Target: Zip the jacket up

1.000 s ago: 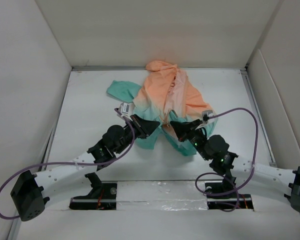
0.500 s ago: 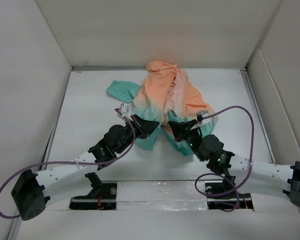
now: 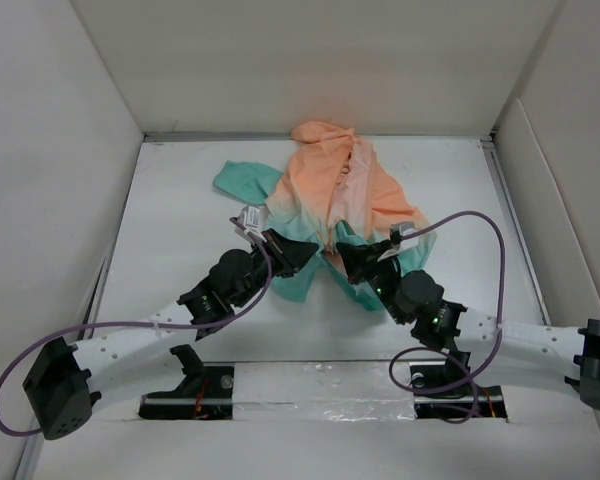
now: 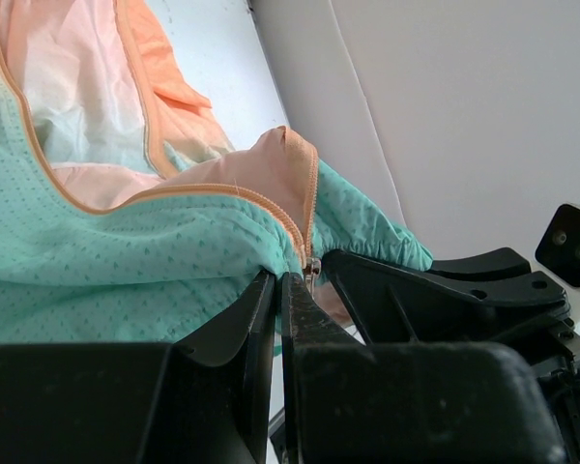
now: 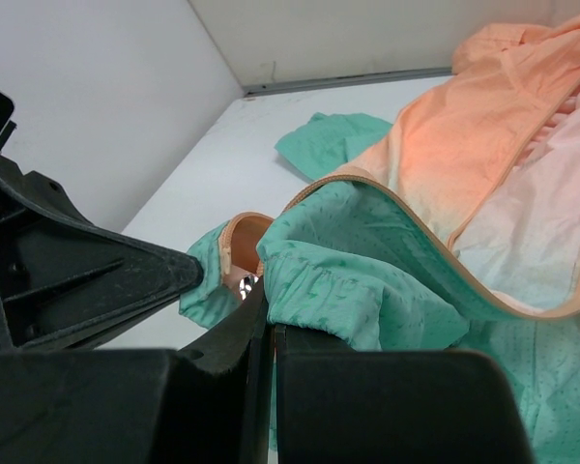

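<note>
I log a white table (image 3: 170, 200) carrying the jacket (image 3: 330, 190), rumpled, peach hood at its far edge, teal hem toward the near side.

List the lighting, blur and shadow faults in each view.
Top view: even light, sharp, soft shadows under the arms, no glare on the jacket. Left wrist view: the black left fingers by the lens lose detail; the jacket's dotted weave crisp. Right wrist view: right fingers nearly featureless black, orange cloth slightly overbright.
</note>
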Available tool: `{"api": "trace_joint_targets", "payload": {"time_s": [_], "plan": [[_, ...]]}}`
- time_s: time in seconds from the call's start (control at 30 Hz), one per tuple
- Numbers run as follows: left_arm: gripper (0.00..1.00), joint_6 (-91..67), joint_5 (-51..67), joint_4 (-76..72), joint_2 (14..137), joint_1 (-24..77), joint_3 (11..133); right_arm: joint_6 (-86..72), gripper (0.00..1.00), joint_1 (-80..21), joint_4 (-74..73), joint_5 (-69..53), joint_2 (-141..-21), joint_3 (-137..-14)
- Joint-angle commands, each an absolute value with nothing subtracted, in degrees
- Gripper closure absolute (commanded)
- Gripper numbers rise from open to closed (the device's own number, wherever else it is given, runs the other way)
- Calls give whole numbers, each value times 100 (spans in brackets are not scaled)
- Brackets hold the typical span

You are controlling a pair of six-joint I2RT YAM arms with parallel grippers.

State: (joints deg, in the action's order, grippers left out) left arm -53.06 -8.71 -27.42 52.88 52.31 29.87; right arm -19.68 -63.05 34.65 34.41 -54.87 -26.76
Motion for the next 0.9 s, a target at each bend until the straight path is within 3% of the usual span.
{"api": "trace_joint_targets", "payload": {"time_s": [0.0,0.87], "plan": [[100,-5309,-896,-3032,5326,5247,3164,-1846,100,-6398,3709,3700,-5476,-2962],[100,-5335,-782,-3103,5344,5247,3120,-1793,100,-6451,3727,3797,-5581,-3041]]}}
